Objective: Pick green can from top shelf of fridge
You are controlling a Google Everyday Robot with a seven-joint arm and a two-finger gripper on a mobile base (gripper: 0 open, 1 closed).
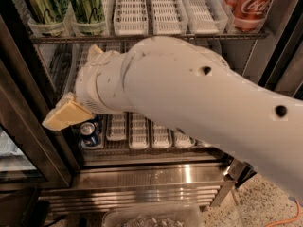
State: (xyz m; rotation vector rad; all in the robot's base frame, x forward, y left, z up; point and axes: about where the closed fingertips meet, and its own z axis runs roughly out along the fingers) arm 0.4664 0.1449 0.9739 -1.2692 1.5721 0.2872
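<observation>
The gripper (66,115) hangs low at the left of the fridge (156,174); its jaws are apart. The green can (87,4) stands well above them on the top shelf (142,36). Better to rise first, then approach level, jaws straddling it, clear of its twin (45,6).
</observation>
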